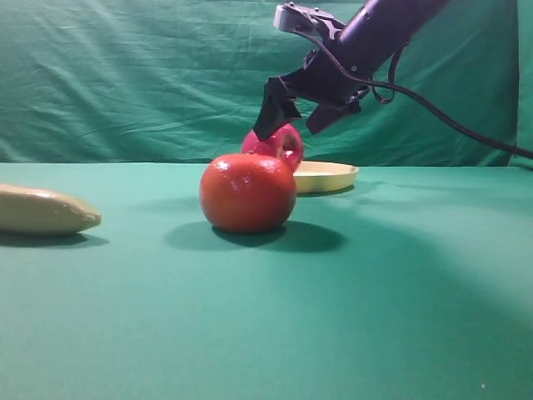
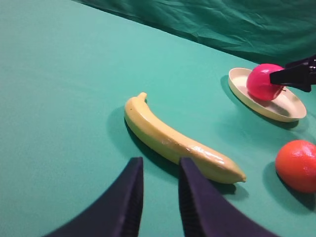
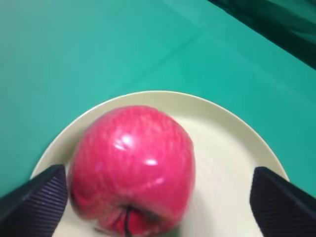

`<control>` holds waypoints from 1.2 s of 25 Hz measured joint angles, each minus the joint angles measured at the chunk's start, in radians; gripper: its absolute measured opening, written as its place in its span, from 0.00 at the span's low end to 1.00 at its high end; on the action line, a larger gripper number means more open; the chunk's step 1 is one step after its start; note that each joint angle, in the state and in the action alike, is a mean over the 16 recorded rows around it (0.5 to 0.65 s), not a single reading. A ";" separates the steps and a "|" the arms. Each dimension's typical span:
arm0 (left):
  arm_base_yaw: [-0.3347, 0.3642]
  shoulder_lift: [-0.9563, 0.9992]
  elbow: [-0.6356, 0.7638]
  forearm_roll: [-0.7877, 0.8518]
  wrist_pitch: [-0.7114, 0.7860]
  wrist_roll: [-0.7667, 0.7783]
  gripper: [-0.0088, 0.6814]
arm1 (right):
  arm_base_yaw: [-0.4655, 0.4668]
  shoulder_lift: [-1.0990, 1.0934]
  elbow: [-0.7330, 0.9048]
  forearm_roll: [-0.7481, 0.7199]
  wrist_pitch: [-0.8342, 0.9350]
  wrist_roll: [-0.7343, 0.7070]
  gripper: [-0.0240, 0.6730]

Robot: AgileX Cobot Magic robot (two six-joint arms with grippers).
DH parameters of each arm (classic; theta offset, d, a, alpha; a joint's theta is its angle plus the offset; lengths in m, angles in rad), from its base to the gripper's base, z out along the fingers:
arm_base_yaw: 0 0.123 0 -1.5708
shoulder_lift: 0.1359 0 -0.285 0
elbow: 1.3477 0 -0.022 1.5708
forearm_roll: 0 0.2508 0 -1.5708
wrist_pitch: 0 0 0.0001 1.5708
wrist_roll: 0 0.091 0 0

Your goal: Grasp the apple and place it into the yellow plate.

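The apple point(image 1: 287, 143) is glossy magenta-red and rests in the pale yellow plate point(image 1: 333, 177), partly hidden behind the orange-red fruit. In the right wrist view the apple point(image 3: 133, 168) lies on the left part of the plate point(image 3: 222, 148). My right gripper point(image 1: 290, 123) hangs over it, open; its fingers stand wide apart point(image 3: 159, 170), the left one next to the apple and the right one well clear. The left wrist view shows the apple point(image 2: 261, 81) in the plate point(image 2: 286, 111) with a right finger point(image 2: 296, 76) at its side. My left gripper point(image 2: 159, 165) is open and empty.
An orange-red round fruit point(image 1: 247, 192) sits in front of the plate; it also shows in the left wrist view point(image 2: 296, 165). A pale yellow banana point(image 1: 42, 210) lies at the left, just ahead of my left gripper point(image 2: 177, 140). A green cloth backdrop point(image 1: 125, 75) hangs behind the green table.
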State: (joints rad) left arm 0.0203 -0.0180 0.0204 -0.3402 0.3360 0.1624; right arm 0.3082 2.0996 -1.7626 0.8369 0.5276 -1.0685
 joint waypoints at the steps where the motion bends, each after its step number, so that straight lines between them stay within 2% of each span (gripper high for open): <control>1: 0.000 0.000 0.000 0.000 0.000 0.000 0.24 | -0.006 -0.025 0.000 -0.001 0.016 0.013 0.59; 7: 0.000 0.000 0.000 0.000 0.000 0.000 0.24 | -0.046 -0.188 0.000 -0.036 0.138 0.146 0.25; 12: 0.000 0.000 0.000 0.000 0.000 0.000 0.24 | -0.069 -0.312 0.000 -0.127 0.273 0.326 0.07; 15: 0.000 0.000 0.000 0.000 0.000 0.000 0.24 | -0.076 -0.381 0.008 -0.192 0.341 0.436 0.04; 21: 0.000 0.000 0.000 0.000 0.000 0.000 0.24 | -0.081 -0.545 0.088 -0.309 0.418 0.607 0.03; 30: 0.000 0.000 0.000 0.000 0.000 0.000 0.24 | -0.082 -0.888 0.404 -0.353 0.320 0.680 0.03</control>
State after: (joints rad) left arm 0.0203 -0.0180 0.0204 -0.3402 0.3360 0.1624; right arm 0.2265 1.2117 -1.3584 0.4842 0.8480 -0.3888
